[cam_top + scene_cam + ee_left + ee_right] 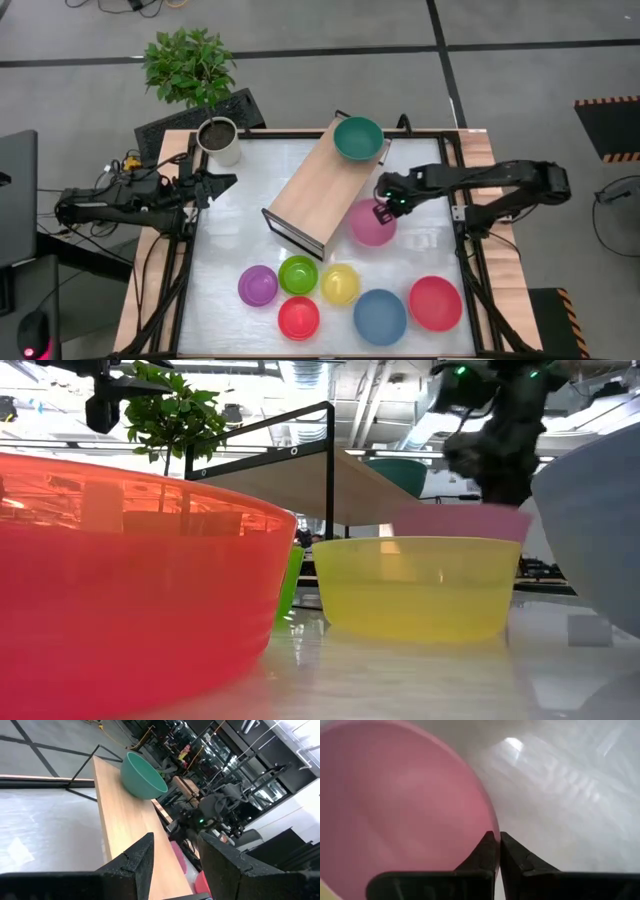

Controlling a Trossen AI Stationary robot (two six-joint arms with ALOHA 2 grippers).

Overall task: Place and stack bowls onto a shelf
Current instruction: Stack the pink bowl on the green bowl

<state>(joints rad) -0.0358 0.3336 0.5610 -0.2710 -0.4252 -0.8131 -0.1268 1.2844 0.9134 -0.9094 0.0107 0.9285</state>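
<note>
The pink bowl (370, 226) sits beside the light-wood shelf (320, 185), on the shelf's right. My right gripper (383, 208) is shut on its rim. A teal bowl (358, 138) stands upright on the shelf's far end and also shows in the left wrist view (142, 775). Purple (258, 286), green (298, 274), yellow (340, 284), red (298, 318), blue (380, 316) and red-pink (435, 303) bowls rest upright on the table's near part. My left gripper (175, 855) waits open at the table's left edge, facing the shelf. My right gripper pinches the pink bowl's rim (490, 822) on the bowl's far side, one finger (482, 851) inside the bowl and the other outside. The fingers come from above, pointing down. The bowl stays upright; whether its base is on the table I cannot tell.
A white pot with soil (218, 140) stands at the table's far left corner, with a leafy plant (190, 65) growing in it. The shelf lies slantwise across the table's middle. Bare table shows to the left of the shelf.
</note>
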